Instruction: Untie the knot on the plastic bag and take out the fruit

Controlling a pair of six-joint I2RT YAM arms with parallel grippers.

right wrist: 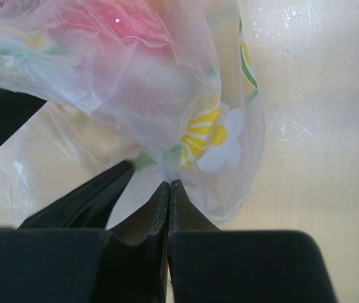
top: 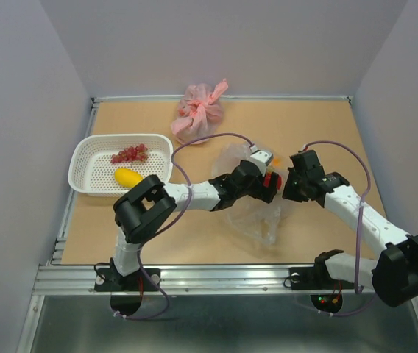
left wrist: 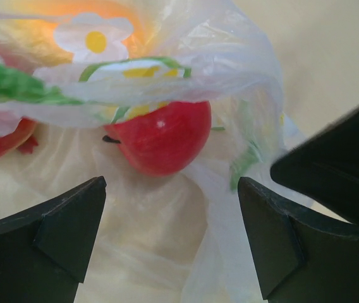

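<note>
- My left gripper [left wrist: 170,218] has its fingers [left wrist: 59,233] spread wide apart, and they hold nothing.
- Between and just beyond these fingers lies the plastic bag [left wrist: 230,57], thin and clear, with a print of daisies and green leaves.
- A red round fruit [left wrist: 164,142] sits inside the bag, just beyond the gap between my left fingers. The fingers are near it but do not touch it.
- A second red fruit [left wrist: 2,144] shows at the left edge of the left wrist view, half covered by the film.
- An orange glow shows through the plastic at the far side. I cannot tell which fruit it is.
- My right gripper [right wrist: 169,189] has its fingers pressed together, and they pinch a fold of the bag's film beside a printed daisy.
- From this pinch the film goes up over the fruit, so the plastic is lifted on the right side.
- From above, the bag is in the middle of the table [top: 327,125], between my two grippers, and the loose part of it spreads toward the near edge.
- The white basket [top: 84,158] stands at the left, well apart from the bag. In it lie a red grape bunch [top: 129,154] and a yellow mango [top: 127,177].
- A pink tied bag [top: 200,110] lies at the far edge of the table, apart from both grippers.
</note>
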